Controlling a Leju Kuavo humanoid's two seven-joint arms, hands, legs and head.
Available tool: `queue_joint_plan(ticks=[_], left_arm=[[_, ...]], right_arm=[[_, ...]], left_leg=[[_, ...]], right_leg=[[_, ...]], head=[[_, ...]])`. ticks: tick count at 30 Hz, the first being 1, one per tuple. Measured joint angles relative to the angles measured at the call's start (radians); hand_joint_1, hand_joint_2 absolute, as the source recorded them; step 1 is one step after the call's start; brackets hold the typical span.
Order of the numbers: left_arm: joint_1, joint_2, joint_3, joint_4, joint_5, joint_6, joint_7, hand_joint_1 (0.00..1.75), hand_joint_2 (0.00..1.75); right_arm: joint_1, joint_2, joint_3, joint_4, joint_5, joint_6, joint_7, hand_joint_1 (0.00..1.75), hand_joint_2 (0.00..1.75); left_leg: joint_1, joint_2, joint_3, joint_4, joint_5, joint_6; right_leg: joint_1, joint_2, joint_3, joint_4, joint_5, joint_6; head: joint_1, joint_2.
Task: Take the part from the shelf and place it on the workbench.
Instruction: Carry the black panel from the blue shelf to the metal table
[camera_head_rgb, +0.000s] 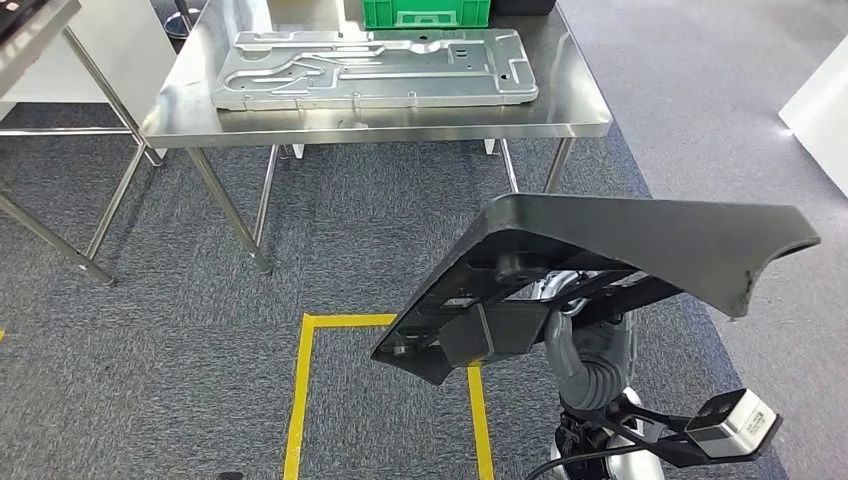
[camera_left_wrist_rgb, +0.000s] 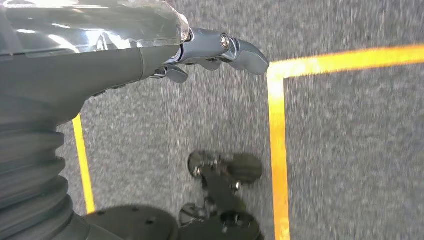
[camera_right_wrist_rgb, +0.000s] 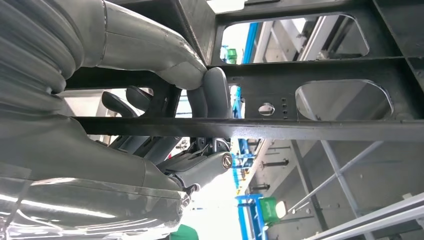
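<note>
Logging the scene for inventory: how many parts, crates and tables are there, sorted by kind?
Black frame part, held by the right robot hand: 1
Silver metal panel on the workbench: 1
Green crate: 1
Steel tables: 2, the workbench and one at the left edge
Total: 5

Likely a factory workshop — steel table (camera_head_rgb: 560, 118) bearing a stamped metal panel (camera_head_rgb: 370, 68) and green crate (camera_head_rgb: 425, 12), yellow floor tape (camera_head_rgb: 300, 390) on grey carpet.

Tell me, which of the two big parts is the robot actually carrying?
The black part, gripped by the right robot hand. The silver part lies flat on the steel workbench.
</note>
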Motion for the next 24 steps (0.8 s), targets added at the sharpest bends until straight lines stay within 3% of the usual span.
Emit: queue_joint_plan(ticks=[1, 2, 4, 5, 6, 9, 11, 14, 15, 16, 17, 19, 21, 23, 24], left_arm=[[0.001, 0.0, 0.0, 0.0, 0.0, -0.001, 0.001, 0.0, 1.75], [0.002, -0.001, 0.0, 0.0, 0.0, -0.003, 0.001, 0.0, 1.75], [0.004, -0.002, 0.0, 0.0, 0.001, -0.005, 0.002, 0.0, 1.75], [0.003, -0.002, 0.001, 0.0, 0.002, -0.005, 0.002, 0.0, 1.75], [0.003, -0.002, 0.002, 0.0, 0.003, -0.005, 0.002, 0.0, 1.75], [0.005, -0.003, 0.006, 0.0, 0.01, -0.004, 0.002, 0.0, 1.75], [0.005, -0.003, 0.01, 0.0, 0.013, -0.002, 0.002, 0.0, 1.75], [0.004, -0.006, 0.015, 0.0, 0.015, -0.001, 0.002, 0.0, 1.75], [0.005, -0.006, 0.016, 0.0, 0.015, 0.0, 0.003, 0.0, 1.75], [0.007, -0.006, 0.017, 0.0, 0.015, 0.0, 0.004, 0.0, 1.75], [0.009, -0.006, 0.018, 0.0, 0.015, 0.001, 0.005, 0.0, 1.75], [0.011, -0.006, 0.018, 0.0, 0.013, 0.002, 0.006, 0.0, 1.75], [0.01, -0.005, 0.019, 0.0, 0.011, 0.002, 0.006, 0.0, 1.75], [0.01, -0.004, 0.019, 0.0, 0.009, 0.002, 0.007, 0.0, 1.75], [0.011, -0.005, 0.019, 0.0, 0.009, 0.002, 0.008, 0.0, 1.75]], right_arm=[[0.0, 0.0, 0.0, 0.0, 0.004, -0.003, 0.001, 1.75, 1.75], [-0.001, -0.001, 0.0, 0.0, 0.007, -0.005, 0.002, 1.75, 1.75], [-0.003, -0.001, 0.0, -0.001, 0.012, -0.007, 0.004, 1.75, 1.75], [-0.005, -0.002, 0.0, -0.001, 0.012, -0.007, 0.004, 1.75, 1.75], [-0.006, -0.002, 0.0, -0.001, 0.012, -0.007, 0.005, 1.75, 1.75], [-0.005, -0.002, 0.0, -0.001, 0.012, -0.003, 0.004, 1.75, 1.75], [-0.007, -0.001, 0.002, 0.0, 0.012, 0.0, 0.004, 1.75, 1.75], [-0.01, 0.0, 0.007, 0.002, 0.018, 0.0, 0.004, 1.75, 1.75], [-0.01, 0.001, 0.008, 0.002, 0.024, -0.002, 0.005, 1.75, 1.75], [-0.01, 0.002, 0.009, 0.003, 0.032, -0.005, 0.006, 1.75, 1.75], [-0.01, 0.003, 0.009, 0.003, 0.039, -0.008, 0.007, 1.75, 1.75], [-0.011, 0.006, 0.01, 0.003, 0.05, -0.016, 0.01, 1.75, 1.75], [-0.012, 0.009, 0.01, 0.003, 0.057, -0.02, 0.014, 1.75, 1.75], [-0.013, 0.01, 0.009, 0.002, 0.063, -0.022, 0.016, 1.75, 1.75], [-0.013, 0.011, 0.009, 0.0, 0.065, -0.022, 0.016, 1.75, 1.75]], left_leg=[[0.001, -0.001, 0.006, 0.0, -0.005, -0.002], [0.002, -0.001, 0.013, 0.0, -0.01, -0.005], [0.003, -0.002, 0.029, 0.002, -0.023, -0.014], [0.002, -0.002, 0.032, 0.002, -0.029, -0.02], [0.002, -0.002, 0.033, 0.002, -0.034, -0.027], [0.002, -0.002, 0.038, 0.014, -0.039, -0.047], [0.005, -0.002, 0.023, 0.062, -0.056, -0.054], [0.007, -0.002, -0.082, 0.236, -0.128, -0.059], [0.007, -0.002, -0.114, 0.276, -0.141, -0.059], [0.006, -0.002, -0.128, 0.282, -0.133, -0.057], [0.005, -0.002, -0.125, 0.254, -0.106, -0.052], [-0.002, -0.002, -0.081, 0.125, -0.021, -0.033], [-0.013, -0.002, -0.051, 0.039, -0.002, -0.019], [-0.018, -0.003, -0.045, 0.019, -0.011, -0.01], [-0.015, -0.004, -0.033, 0.009, 0.002, -0.005]], right_leg=[[-0.003, 0.0, -0.011, -0.004, 0.016, 0.002], [-0.005, -0.001, -0.004, -0.043, 0.052, 0.002], [-0.008, -0.003, 0.038, -0.171, 0.136, 0.002], [-0.006, -0.005, 0.054, -0.219, 0.151, -0.002], [-0.004, -0.006, 0.063, -0.247, 0.158, -0.008], [-0.001, -0.004, 0.074, -0.258, 0.159, -0.031], [-0.002, -0.004, 0.089, -0.261, 0.155, -0.044], [0.004, -0.005, 0.1, -0.262, 0.144, -0.057], [0.007, -0.004, 0.104, -0.262, 0.14, -0.059], [0.01, -0.002, 0.109, -0.262, 0.135, -0.06], [0.013, -0.001, 0.117, -0.262, 0.13, -0.06], [0.017, 0.0, 0.135, -0.263, 0.118, -0.059], [0.018, -0.001, 0.146, -0.266, 0.109, -0.052], [0.017, 0.0, 0.154, -0.265, 0.111, -0.04], [0.018, 0.0, 0.158, -0.261, 0.111, -0.033]], head=[[0.0, 0.0], [0.0, 0.0], [0.0, 0.0], [0.0, 0.0], [-0.001, 0.0], [-0.002, 0.0], [-0.004, 0.0], [-0.006, 0.0], [-0.006, 0.0], [-0.006, 0.0], [-0.006, 0.0], [-0.005, 0.0], [-0.005, 0.0], [-0.007, 0.0], [-0.009, 0.0]])
